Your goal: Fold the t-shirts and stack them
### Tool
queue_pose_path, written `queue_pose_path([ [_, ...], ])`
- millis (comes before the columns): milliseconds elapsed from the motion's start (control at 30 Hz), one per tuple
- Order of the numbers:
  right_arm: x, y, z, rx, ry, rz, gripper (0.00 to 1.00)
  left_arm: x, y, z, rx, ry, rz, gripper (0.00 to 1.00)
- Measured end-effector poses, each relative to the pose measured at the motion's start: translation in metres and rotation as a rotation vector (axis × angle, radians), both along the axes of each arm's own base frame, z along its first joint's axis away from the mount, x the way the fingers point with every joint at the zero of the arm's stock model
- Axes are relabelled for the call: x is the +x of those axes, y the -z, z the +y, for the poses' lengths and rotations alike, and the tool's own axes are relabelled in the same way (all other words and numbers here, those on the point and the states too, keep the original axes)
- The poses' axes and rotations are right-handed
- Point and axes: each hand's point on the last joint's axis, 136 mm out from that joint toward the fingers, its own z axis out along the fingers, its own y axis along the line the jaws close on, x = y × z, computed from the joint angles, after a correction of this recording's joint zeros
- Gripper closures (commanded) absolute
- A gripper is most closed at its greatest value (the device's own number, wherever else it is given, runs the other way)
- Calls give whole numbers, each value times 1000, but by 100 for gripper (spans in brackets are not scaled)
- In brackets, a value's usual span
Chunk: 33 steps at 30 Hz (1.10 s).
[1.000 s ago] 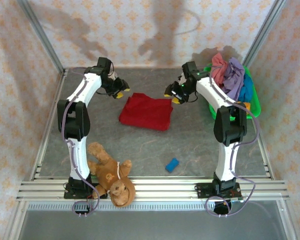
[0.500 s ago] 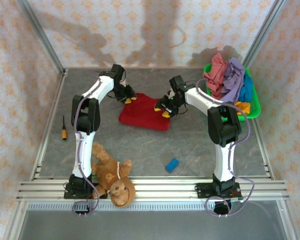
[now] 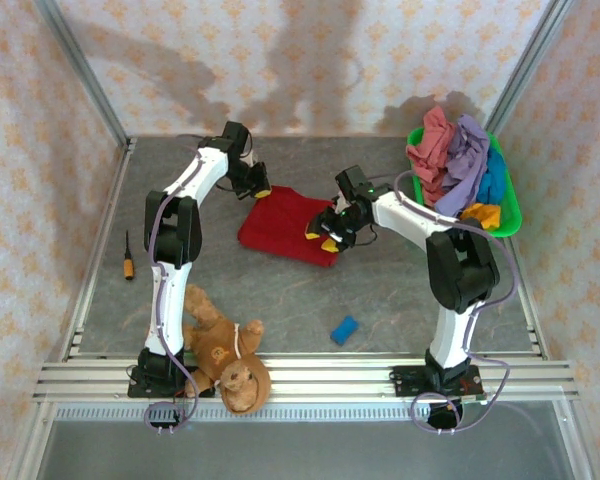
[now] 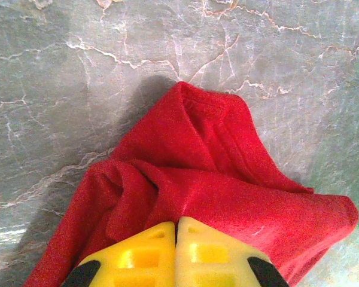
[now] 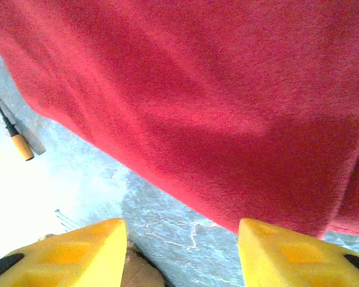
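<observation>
The dark red t-shirt [image 3: 285,225] lies folded mid-table. My left gripper [image 3: 261,192] sits at its far left corner, and in the left wrist view the yellow jaws [image 4: 176,222] are shut with the red cloth [image 4: 215,155] bunched and creased right at their tips. My right gripper [image 3: 327,238] hovers over the shirt's near right edge. In the right wrist view it is open [image 5: 180,230], with bare table between the fingers and the red cloth [image 5: 215,107] just beyond them. The other t-shirts, salmon [image 3: 435,140], lavender [image 3: 467,160] and teal [image 3: 493,182], are heaped in the basket.
The green basket [image 3: 513,212] stands at the right wall. A brown teddy bear [image 3: 225,350] lies at the near edge by the left arm's base. A blue block [image 3: 344,329] rests near front centre. A screwdriver [image 3: 128,256] lies at the left.
Both arms lowered toward the shirt. The left gripper came down on the far left corner and shut; the right moved to the near right edge, still open.
</observation>
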Motion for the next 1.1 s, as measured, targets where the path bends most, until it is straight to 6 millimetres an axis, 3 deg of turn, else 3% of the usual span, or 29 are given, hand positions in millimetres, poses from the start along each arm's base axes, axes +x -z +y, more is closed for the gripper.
queue_pose_path([
  [267, -13, 48, -8, -53, 14, 90, 48, 10, -10, -8, -55, -32, -25, 100],
  [567, -10, 52, -8, -42, 16, 72, 48, 36, -56, -36, -108, -1, -181, 100],
  [667, -9, 51, -8, -36, 20, 68, 48, 43, -62, -40, -106, -8, -206, 100],
  [800, -7, 49, -7, -30, 21, 56, 48, 61, -40, -43, -112, -14, -215, 100],
  [1000, -6, 47, -9, -30, 26, 53, 47, 69, 38, -45, -108, -26, -132, 98],
  [1100, -8, 39, -13, -41, 30, 45, 47, 76, 30, -45, -122, -25, -165, 71],
])
